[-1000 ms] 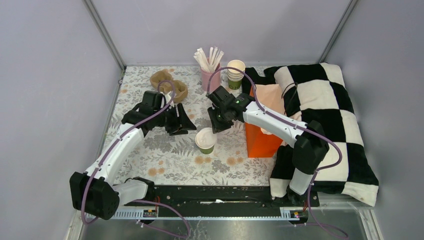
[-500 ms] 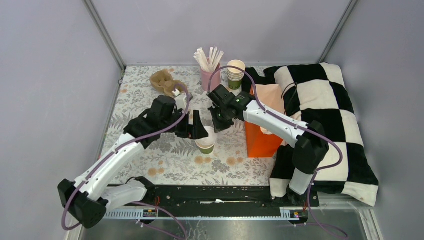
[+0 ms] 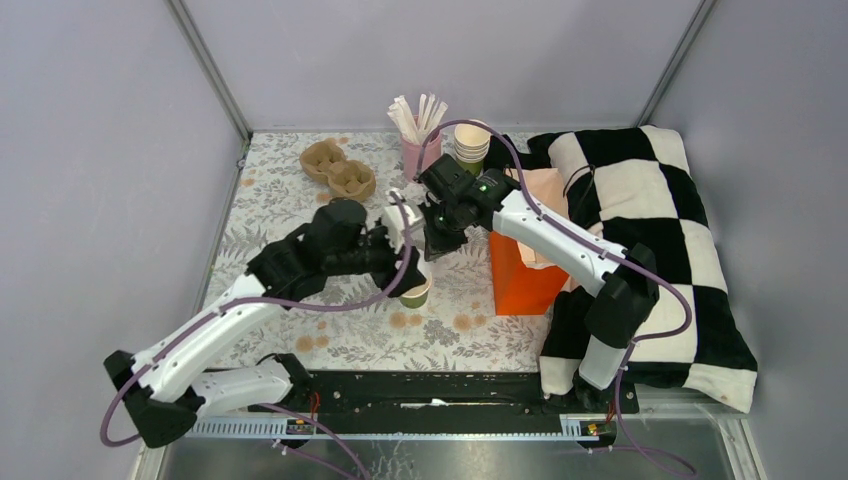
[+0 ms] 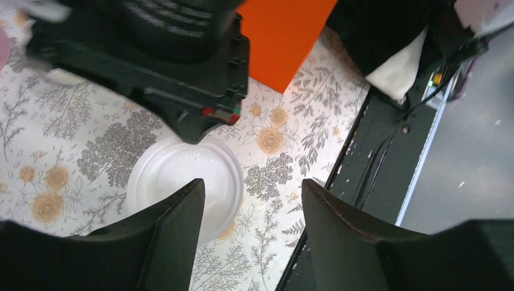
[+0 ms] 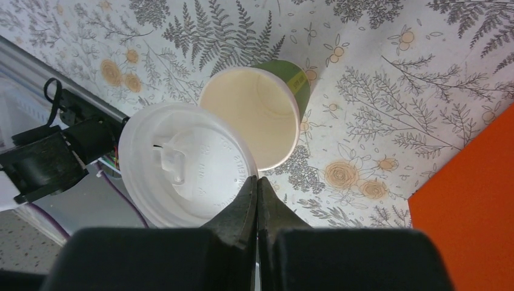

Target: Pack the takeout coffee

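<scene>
on the floral counter (image 3: 450, 330), near its middle, the green-sided paper cup (image 5: 257, 115) stands upright and uncovered, its cream inside showing. the right tool (image 5: 256, 182) is pressed together on the edge of the white lid (image 5: 182, 167), pinching it by the rim. the lid is not seated on the cup: it sits just beside it and overlaps its rim in the right wrist view. the left tool (image 4: 253, 185) is spread, its fingers (image 4: 176, 230) apart with nothing between them, close to the lid. an orange bag (image 3: 522, 275) stands just right of the cup, against a black-and-white checkered cloth (image 3: 650, 220). at the back are a pink cup of white sticks (image 3: 420, 140), a stack of cups (image 3: 472, 145) and a brown cup carrier (image 3: 340, 170).
</scene>
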Controlling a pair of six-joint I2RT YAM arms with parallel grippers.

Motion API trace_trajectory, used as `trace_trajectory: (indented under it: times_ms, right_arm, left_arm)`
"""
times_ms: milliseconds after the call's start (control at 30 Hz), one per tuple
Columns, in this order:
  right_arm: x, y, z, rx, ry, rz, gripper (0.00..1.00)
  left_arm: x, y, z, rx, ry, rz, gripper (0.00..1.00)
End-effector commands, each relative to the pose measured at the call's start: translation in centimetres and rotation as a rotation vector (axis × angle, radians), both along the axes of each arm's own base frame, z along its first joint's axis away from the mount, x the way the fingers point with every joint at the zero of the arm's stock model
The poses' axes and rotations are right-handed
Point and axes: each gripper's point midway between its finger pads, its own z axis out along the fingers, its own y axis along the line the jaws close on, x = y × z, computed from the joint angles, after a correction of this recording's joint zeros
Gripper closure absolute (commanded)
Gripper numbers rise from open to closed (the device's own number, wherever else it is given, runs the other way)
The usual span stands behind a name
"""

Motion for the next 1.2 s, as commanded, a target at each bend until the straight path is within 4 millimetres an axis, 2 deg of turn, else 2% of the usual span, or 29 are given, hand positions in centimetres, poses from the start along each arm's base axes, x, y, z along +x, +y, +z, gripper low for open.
trace_trajectory:
  times_ms: [0, 133, 300, 400, 633, 833, 900, 1033, 1133, 1167]
  right_arm:
    - [-0.3, 0.5, 2.9, 0.074, 0.016, 0.004, 1.0]
    - [-0.3, 0.6, 3.2, 0.08, 0.023, 0.008, 1.0]
    - [-0.4, 0.8, 3.6, 0.098, 0.027, 0.009, 1.0]
    - [-0.6, 1.0, 3.6, 0.111, 0.034, 0.011, 1.0]
    - [-0.7, 1.3, 3.9, 0.132, 0.044, 0.006, 1.0]
    - [-0.8, 1.6, 4.0, 0.152, 0.054, 0.001, 1.0]
    - [-0.9, 1.6, 4.0, 0.156, 0.056, 0.0, 1.0]
    - [-0.9, 1.8, 4.2, 0.165, 0.056, -0.002, 1.0]
    - [-0.8, 1.9, 4.4, 0.174, 0.054, -0.006, 1.0]
    - [-0.8, 1.9, 4.5, 0.175, 0.055, -0.008, 1.0]
  left_arm:
    - [-0.3, -1.3, -0.7, 0.099, -0.089, -0.113, 0.38]
    - [-0.3, -2.3, -1.7, 0.152, -0.114, -0.129, 0.45]
    - [0.0, -2.3, -2.7, 0.221, -0.197, -0.101, 0.52]
    - [0.5, -2.0, -2.6, 0.244, -0.262, -0.067, 0.54]
    - [0.9, -0.6, -4.0, 0.346, -0.319, -0.028, 0.66]
    - [1.6, 0.5, -3.3, 0.364, -0.358, 0.027, 0.74]
    - [1.6, 0.6, -3.2, 0.365, -0.363, 0.033, 0.81]
    - [1.3, 0.2, -2.9, 0.349, -0.354, 0.022, 0.87]
    - [1.1, 0.0, -2.8, 0.34, -0.35, 0.019, 0.99]
    - [1.1, 0.0, -2.7, 0.335, -0.348, 0.02, 1.0]
